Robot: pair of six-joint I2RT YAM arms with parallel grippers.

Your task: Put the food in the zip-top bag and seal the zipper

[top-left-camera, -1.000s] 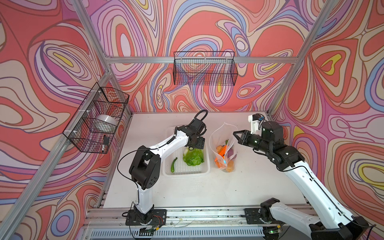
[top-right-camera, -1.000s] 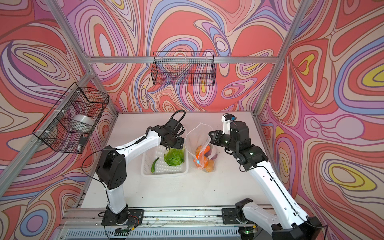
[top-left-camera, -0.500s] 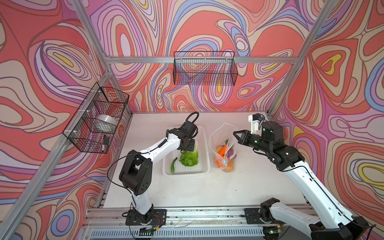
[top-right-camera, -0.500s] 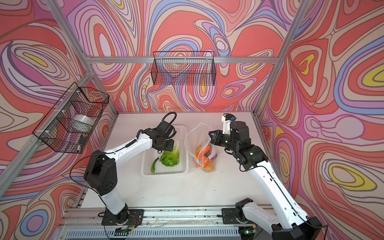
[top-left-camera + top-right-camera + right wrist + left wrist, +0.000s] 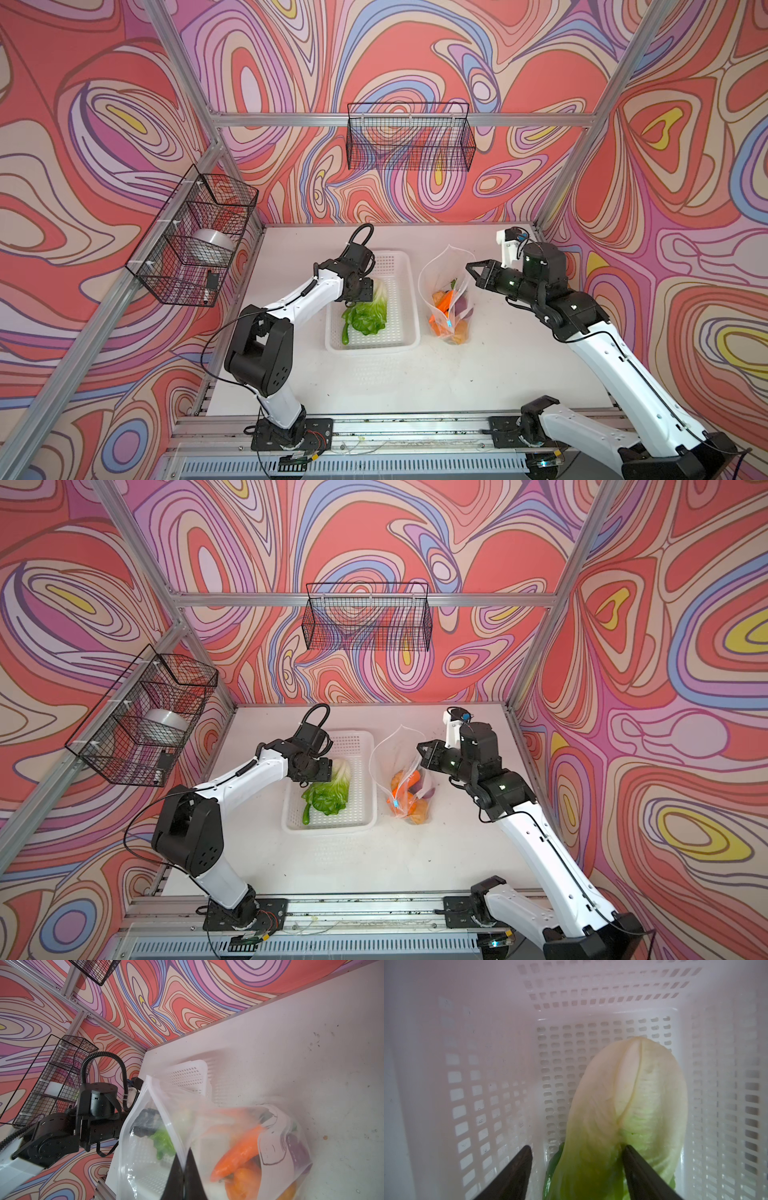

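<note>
A green lettuce [image 5: 368, 316] [image 5: 330, 793] [image 5: 623, 1105] lies in the white perforated basket [image 5: 370, 348] [image 5: 328, 828], with a green pepper [image 5: 345, 332] beside it. My left gripper [image 5: 365, 297] [image 5: 575, 1153] is down in the basket, open, with its jaws astride the lettuce's pale stem; one finger touches it and the other stands clear. The clear zip-top bag [image 5: 428, 282] [image 5: 145, 1147] stands to the right of the basket. It holds a carrot [image 5: 239, 1151], a pumpkin [image 5: 243, 1180] and a purple onion [image 5: 297, 1151]. My right gripper [image 5: 471, 276] [image 5: 184, 1159] is shut on the bag's mouth edge and holds it up.
Black wire baskets hang on the back wall [image 5: 409, 137] and the left wall [image 5: 195, 241]. The left arm's elbow [image 5: 259, 357] sits near the table's front left. Aluminium rails run along the front edge [image 5: 395, 428].
My left gripper has moved left and lower into the basket, over the lettuce. The lettuce has shifted slightly left. The right arm and the bag have not moved.
</note>
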